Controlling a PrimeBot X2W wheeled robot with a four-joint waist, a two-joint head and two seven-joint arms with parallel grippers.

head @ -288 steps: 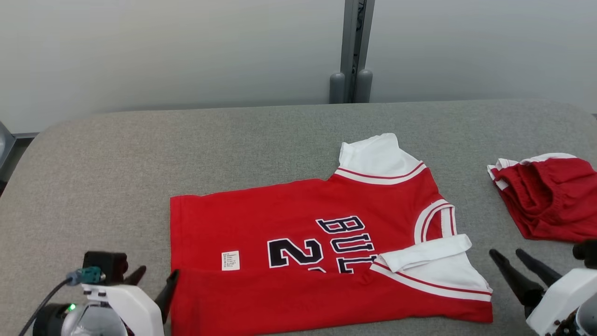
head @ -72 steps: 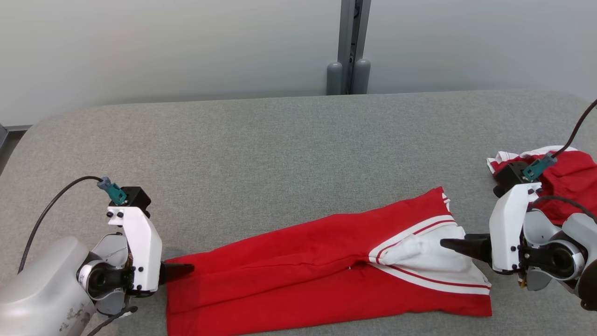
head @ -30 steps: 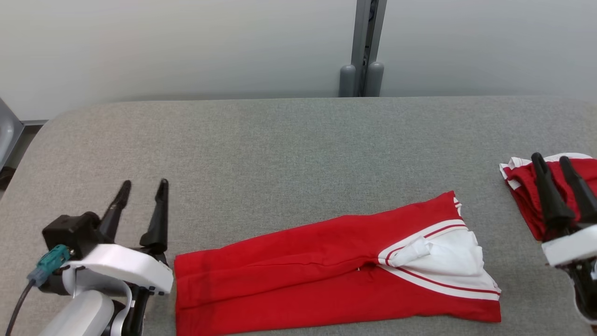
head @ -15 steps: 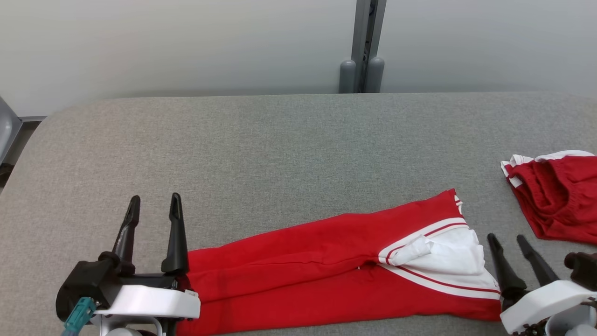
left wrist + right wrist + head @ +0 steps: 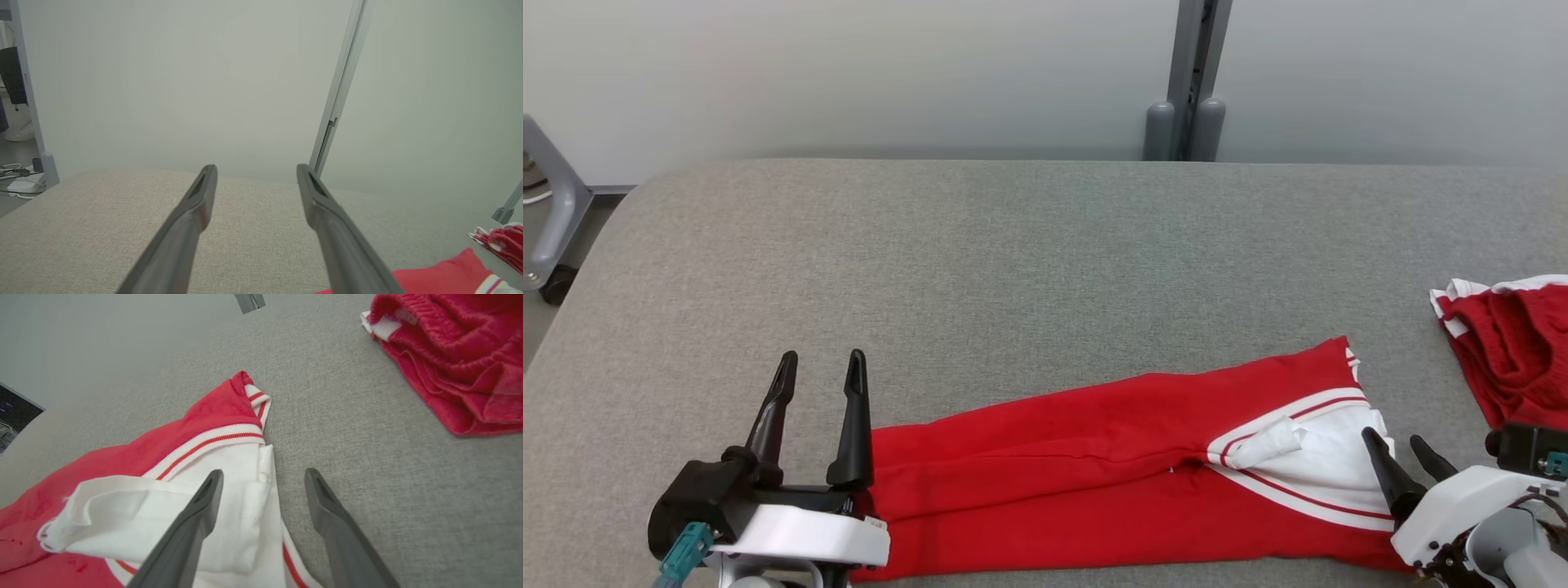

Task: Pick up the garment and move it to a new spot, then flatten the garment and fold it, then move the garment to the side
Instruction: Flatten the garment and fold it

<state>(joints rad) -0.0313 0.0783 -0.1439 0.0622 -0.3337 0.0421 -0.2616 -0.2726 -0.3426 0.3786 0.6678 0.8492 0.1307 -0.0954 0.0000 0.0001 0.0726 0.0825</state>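
The garment (image 5: 1094, 482), a red jersey with white sleeves and red-and-white trim, lies folded into a long band near the table's front edge. Its white sleeve end (image 5: 171, 514) points right. My left gripper (image 5: 821, 363) stands open at the band's left end, fingers pointing away over the grey table (image 5: 1013, 269), with nothing between them. Its fingers (image 5: 188, 220) frame bare cloth and the far wall in the left wrist view. My right gripper (image 5: 1395, 445) is open above the garment's white right edge; its left finger (image 5: 192, 522) hangs over the sleeve and its right finger over the table.
A second red garment with white trim (image 5: 1511, 359) lies bunched at the table's right edge, also red folds (image 5: 449, 363) in the right wrist view. A grey post (image 5: 1188, 82) stands behind the table. A grey frame leg with a caster (image 5: 547, 229) sits off the left end.
The head camera turned left, so everything shifted right. My right gripper came down a little at the folded garment's right end. My left gripper rose and turned at its left end.
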